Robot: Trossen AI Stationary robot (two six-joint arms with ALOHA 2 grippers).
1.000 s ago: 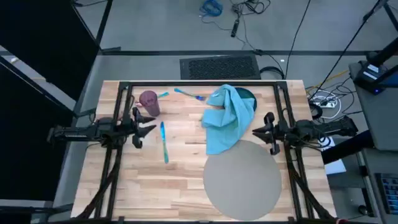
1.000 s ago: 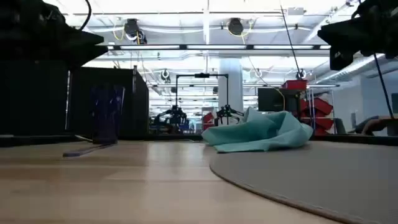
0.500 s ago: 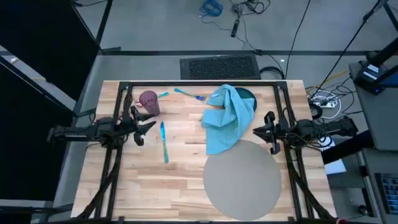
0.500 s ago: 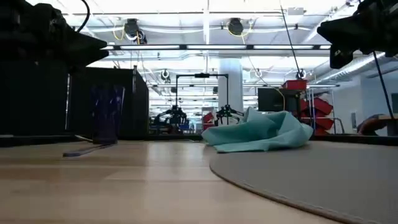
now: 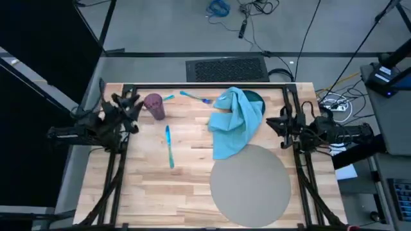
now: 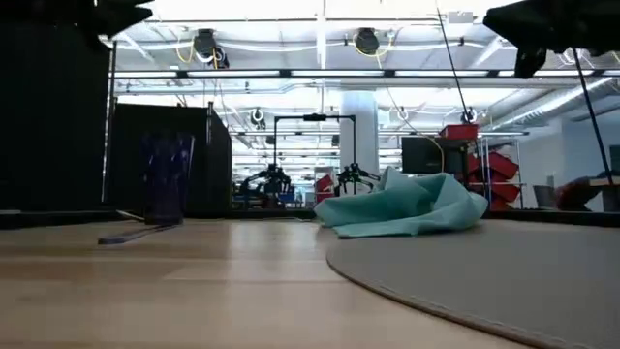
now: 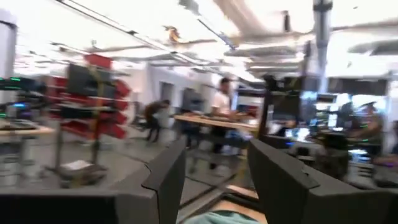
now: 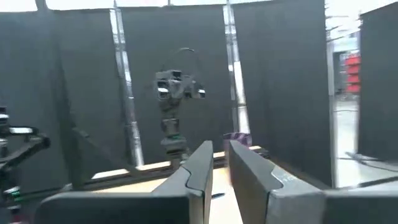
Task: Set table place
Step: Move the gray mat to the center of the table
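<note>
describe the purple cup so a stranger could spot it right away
On the wooden table, look to the far left corner, away from the big grey placemat. The purple cup stands there upright near the left gripper, the only purple, see-through thing among blue cutlery and teal cloth.

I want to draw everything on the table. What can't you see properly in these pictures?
- Dark teal plate: high view, mostly hidden under the teal cloth; only a sliver of rim shows.
- Utensils by the purple cup: high view, too small to name.
- Grey placemat: bottom cut off by the low view's edge.
- Left gripper: left wrist view is blurred.
- Both grippers: low view, cut off at the top.
</note>
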